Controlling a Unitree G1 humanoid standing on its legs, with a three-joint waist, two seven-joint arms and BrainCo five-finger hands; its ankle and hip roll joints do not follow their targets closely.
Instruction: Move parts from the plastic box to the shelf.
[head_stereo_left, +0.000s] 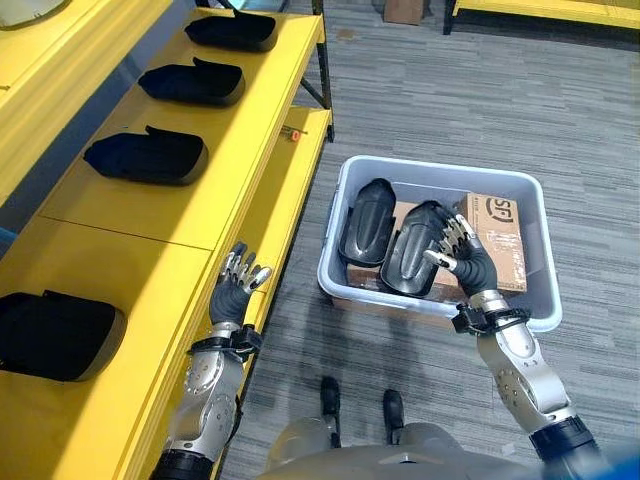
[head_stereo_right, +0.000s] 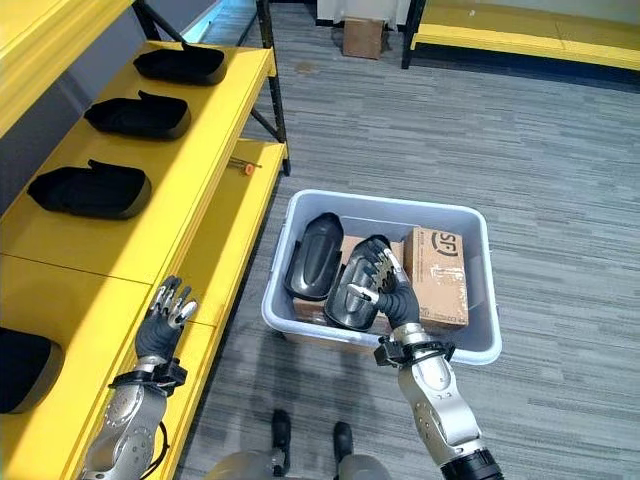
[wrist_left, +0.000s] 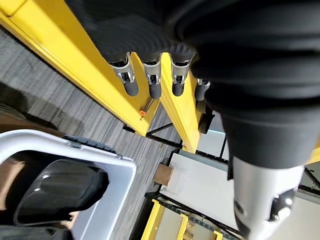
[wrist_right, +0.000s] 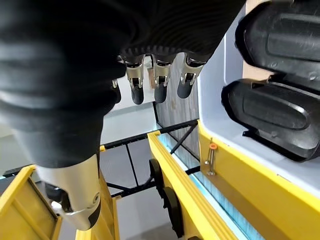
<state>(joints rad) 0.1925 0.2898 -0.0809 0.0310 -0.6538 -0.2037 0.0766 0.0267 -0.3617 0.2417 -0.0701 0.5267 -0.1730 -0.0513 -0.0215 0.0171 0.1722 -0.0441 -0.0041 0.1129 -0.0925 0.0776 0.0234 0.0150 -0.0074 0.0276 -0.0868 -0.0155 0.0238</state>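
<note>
Grey floor, yellow shelf (head_stereo_left: 200, 215), plastic box (head_stereo_left: 440, 175) with black parts (head_stereo_left: 370, 220). Right hand (head_stereo_left: 462, 255) over box, fingers relaxed, empty. Left hand (head_stereo_left: 236, 285) by shelf edge, fingers straight; carton (head_stereo_left: 500, 240) print unread.

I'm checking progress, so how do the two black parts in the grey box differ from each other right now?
The left part leans against the box's left wall with nothing touching it; the right part has the right hand over its top. The left part stands steeper and sits further into the box; the right part lies nearer the front wall, beside a cardboard carton. Both are black, glossy, rounded shells of similar size.
</note>
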